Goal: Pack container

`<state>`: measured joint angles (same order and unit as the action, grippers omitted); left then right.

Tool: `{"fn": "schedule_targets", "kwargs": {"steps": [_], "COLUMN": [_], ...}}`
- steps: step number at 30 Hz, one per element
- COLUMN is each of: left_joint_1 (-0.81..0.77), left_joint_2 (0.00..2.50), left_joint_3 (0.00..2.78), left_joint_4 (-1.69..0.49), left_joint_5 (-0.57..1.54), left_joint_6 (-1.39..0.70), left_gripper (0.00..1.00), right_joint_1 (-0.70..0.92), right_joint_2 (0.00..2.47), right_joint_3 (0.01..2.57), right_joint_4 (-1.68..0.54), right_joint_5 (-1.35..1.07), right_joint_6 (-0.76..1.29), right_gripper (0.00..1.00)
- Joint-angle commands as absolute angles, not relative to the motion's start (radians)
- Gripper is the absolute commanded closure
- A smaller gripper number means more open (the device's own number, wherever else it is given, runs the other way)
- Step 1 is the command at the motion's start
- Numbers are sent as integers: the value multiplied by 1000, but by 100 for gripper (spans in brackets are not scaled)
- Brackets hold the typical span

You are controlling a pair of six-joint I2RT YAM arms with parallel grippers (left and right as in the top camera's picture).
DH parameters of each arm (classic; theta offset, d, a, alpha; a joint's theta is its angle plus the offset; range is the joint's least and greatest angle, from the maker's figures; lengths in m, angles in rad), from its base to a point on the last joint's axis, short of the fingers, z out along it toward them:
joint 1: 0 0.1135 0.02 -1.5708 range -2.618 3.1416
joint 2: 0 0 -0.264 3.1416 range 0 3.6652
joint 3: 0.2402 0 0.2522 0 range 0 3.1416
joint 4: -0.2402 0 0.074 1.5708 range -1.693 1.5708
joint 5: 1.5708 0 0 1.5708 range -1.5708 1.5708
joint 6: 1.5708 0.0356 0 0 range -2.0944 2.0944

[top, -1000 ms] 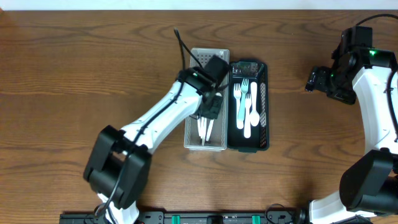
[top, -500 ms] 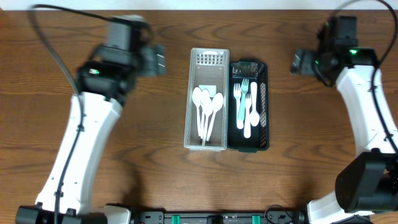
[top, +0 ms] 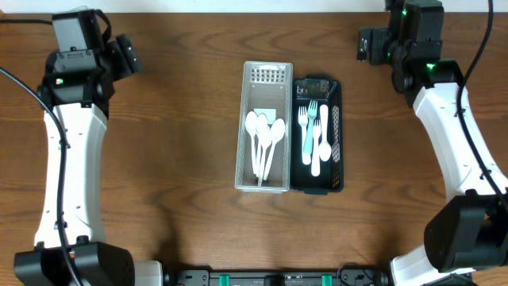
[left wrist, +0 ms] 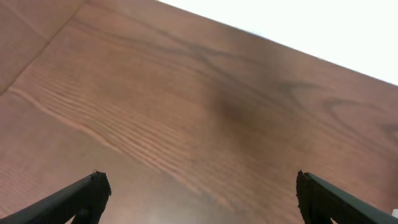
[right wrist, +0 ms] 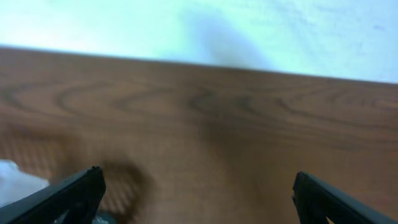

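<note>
A clear container (top: 240,119) stands in the middle of the table with four white spoons (top: 261,133) lying in it. Touching its right side is a black container (top: 342,137) that holds white forks (top: 309,117), a teal fork (top: 307,141) and a longer white utensil (top: 324,137). My left gripper (top: 128,55) is at the far back left, well away from both. In the left wrist view that gripper (left wrist: 199,193) is open over bare wood. My right gripper (top: 365,44) is at the back right, and in the right wrist view it (right wrist: 198,190) is open with nothing in it.
The table's back edge (right wrist: 199,61) runs just beyond the right gripper, and also just beyond the left one (left wrist: 261,38). A blurred pale shape (right wrist: 15,175) shows at the lower left of the right wrist view. A black rail (top: 278,278) lies along the front edge.
My left arm has swung from over the clear container to the back left corner, and its jaws have opened. The right gripper has moved back and left. Spoons now lie uncovered.
</note>
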<state>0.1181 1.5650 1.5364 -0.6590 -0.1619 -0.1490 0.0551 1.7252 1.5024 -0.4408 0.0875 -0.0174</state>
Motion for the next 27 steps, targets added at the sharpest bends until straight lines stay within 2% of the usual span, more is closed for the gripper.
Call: {"fn": "schedule_targets", "kwargs": {"steps": [1,7,14,21,27], "left_joint_1": [119,115,37,-7,-7], "left_joint_2": [1523,1289,829,385,180], "left_joint_3": [1496,1269,871,571,445], "left_joint_4": [-648,-497,-326,-406,-540], "left_joint_5": [-169,-169,-170,-170,-170], "left_joint_6": [-128,-127,-127,-71,-71], "left_gripper": [2,2,2,2,2], "right_joint_1": [22,-51,-70,-17,-5], "right_joint_2": [1710,1542,1182,796,545], "right_joint_3": [1505,1382,1039,710,512], "right_joint_4": [-495,-457,-271,-331,-429], "right_joint_5": [110,108,98,107,117], "right_joint_6": [-72,-45,-31,73,74], "right_gripper": [1,1,1,1,1]}}
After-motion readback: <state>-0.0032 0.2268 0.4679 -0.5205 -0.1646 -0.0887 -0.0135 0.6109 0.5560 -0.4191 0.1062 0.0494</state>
